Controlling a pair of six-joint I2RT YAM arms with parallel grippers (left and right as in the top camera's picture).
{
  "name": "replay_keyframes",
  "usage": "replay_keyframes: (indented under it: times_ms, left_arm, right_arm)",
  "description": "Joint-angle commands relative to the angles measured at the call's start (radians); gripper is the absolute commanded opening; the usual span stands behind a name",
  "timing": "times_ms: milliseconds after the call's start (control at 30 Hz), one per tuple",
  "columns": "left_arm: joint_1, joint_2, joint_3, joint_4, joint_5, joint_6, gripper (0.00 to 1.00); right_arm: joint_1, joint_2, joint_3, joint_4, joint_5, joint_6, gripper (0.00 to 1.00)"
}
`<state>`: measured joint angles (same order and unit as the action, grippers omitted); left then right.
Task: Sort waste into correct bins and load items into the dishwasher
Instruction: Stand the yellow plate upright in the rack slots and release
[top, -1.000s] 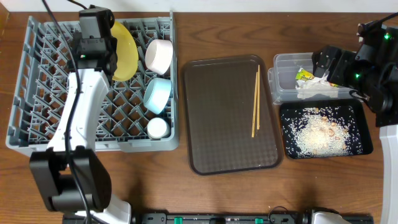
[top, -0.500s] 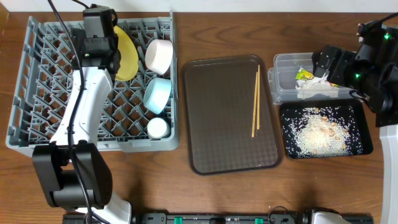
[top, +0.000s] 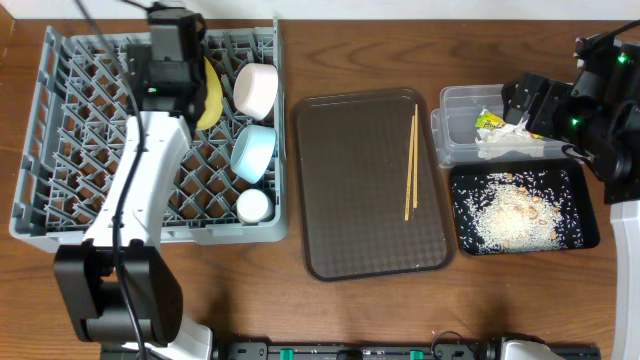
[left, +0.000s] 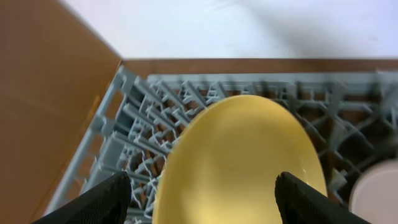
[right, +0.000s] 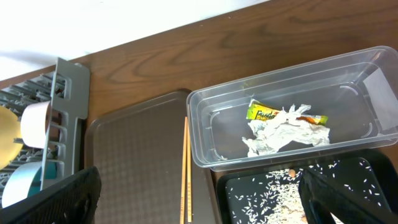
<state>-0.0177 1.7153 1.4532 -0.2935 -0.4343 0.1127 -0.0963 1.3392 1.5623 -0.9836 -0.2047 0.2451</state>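
Note:
The yellow plate (top: 212, 92) stands on edge between the pegs of the grey dishwasher rack (top: 60, 150). My left gripper (top: 175, 62) hovers over it, open; in the left wrist view the plate (left: 242, 162) shows between the spread fingertips (left: 99, 199) and reaches behind the right one, with room only on the left. A white bowl (top: 256, 88), a light blue bowl (top: 253, 150) and a white cup (top: 253, 206) sit in the rack's right column. Two chopsticks (top: 411, 160) lie on the brown tray (top: 370, 190). My right gripper (top: 528, 100) is open above the clear tub (right: 211, 118), which holds the wrapper (right: 264, 114) and crumpled paper (right: 283, 134).
The black tray (top: 575, 235) in front of the clear tub holds scattered rice (top: 515, 210). The rack's left half shows only bare pegs. The brown tray lies between the rack and the bins, with the chopsticks (right: 185, 174) near its right edge.
My left gripper has opened and let go of the yellow plate, shifting a little right. The plate stands in the rack as before, now more hidden by the gripper. The right arm has not moved.

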Motion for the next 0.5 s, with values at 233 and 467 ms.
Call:
replay_keyframes:
  times_ms: [233,467]
  left_arm:
    - [0.283,-0.096,0.011,-0.082,0.723,-0.348,0.71]
    - [0.315,-0.052,0.009,-0.192,0.838,-0.362,0.68]
  right_arm:
    - [-0.007,0.004,0.006,-0.002,0.006,0.009,0.99]
    - [-0.007,0.004,0.006,-0.002,0.006,0.009,0.99]
